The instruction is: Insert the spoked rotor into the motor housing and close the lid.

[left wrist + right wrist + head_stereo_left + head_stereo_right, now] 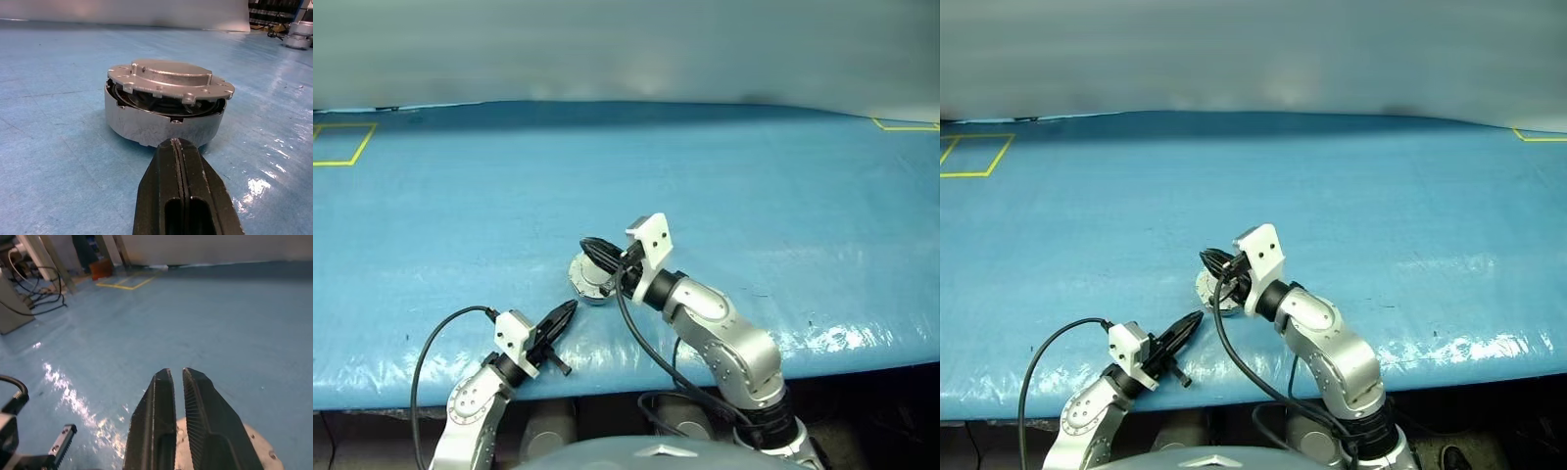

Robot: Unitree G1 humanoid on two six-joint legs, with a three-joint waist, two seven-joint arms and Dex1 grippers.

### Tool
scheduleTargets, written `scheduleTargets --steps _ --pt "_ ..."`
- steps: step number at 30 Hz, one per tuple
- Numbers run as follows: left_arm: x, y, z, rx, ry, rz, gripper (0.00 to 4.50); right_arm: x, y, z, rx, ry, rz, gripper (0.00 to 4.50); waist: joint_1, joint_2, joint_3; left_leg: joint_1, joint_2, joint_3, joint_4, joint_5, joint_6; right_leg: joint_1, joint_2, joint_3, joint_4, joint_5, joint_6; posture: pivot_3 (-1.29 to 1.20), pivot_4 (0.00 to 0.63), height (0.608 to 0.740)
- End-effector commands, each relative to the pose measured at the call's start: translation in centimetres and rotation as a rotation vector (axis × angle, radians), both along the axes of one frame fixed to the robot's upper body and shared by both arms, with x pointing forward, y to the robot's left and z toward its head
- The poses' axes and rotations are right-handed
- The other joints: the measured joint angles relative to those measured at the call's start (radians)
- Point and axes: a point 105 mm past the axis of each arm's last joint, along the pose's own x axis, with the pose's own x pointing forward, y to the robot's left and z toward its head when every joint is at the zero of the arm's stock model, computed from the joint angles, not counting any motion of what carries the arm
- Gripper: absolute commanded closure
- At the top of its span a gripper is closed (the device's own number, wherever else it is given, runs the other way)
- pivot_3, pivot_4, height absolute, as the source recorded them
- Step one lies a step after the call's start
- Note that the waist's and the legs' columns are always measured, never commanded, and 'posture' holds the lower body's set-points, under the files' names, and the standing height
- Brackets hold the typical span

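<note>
1. Motor housing (161,128): round grey shell, flat on the blue table (754,196) near its front edge, round axis upright; no long axis.
2. Lid (171,81): grey disc with raised centre, plain side up, sitting on top of the housing. It is slightly tilted, with a dark gap showing under its near rim.
3. Spoked rotor: not made out; only dark parts show through the gap.
4. Left gripper (563,318): fingers pressed together, holding nothing; roughly level, tip pointing at the housing's side, just short of it.
5. Right gripper (177,377): fingers parted by a narrow slit, nothing between them; poised well above the lid, pointing across the table.
</note>
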Motion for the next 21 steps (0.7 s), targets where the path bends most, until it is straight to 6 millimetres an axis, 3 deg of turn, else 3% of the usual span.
scheduleTargets --steps 1,4,10,21 --pt "0.1 -0.4 0.8 -0.010 -0.044 -0.001 4.50 -0.7 -0.1 -0.3 -0.058 0.007 0.018 2.92 0.000 0.000 0.000 0.000 0.000 0.000 0.000 0.000 0.000 0.000 0.000 0.000 -0.001 0.000 0.001 0.00 0.150 0.740" --pt "0.0 -0.4 0.8 -0.007 -0.045 0.000 4.50 -0.8 -0.2 -1.8 -0.131 0.046 0.028 1.92 0.000 0.000 0.000 -0.001 0.000 0.000 0.000 0.000 0.000 0.000 0.000 0.000 -0.003 0.001 0.001 0.00 0.150 0.740" --pt "0.3 0.1 1.2 -0.001 -0.075 0.032 4.50 -0.6 0.2 -2.1 -0.140 0.056 0.041 0.02 0.000 0.000 0.000 -0.001 0.000 0.000 0.000 0.000 0.000 0.000 0.000 0.000 -0.003 0.001 0.001 0.00 0.150 0.740" --pt "1.0 1.7 2.6 0.063 -0.156 0.094 4.50 0.5 -0.6 -2.9 -0.183 0.050 -0.023 0.02 0.001 0.000 0.000 -0.001 0.000 0.000 0.000 0.000 0.000 0.000 0.000 0.000 -0.003 0.001 0.001 0.00 0.150 0.740"
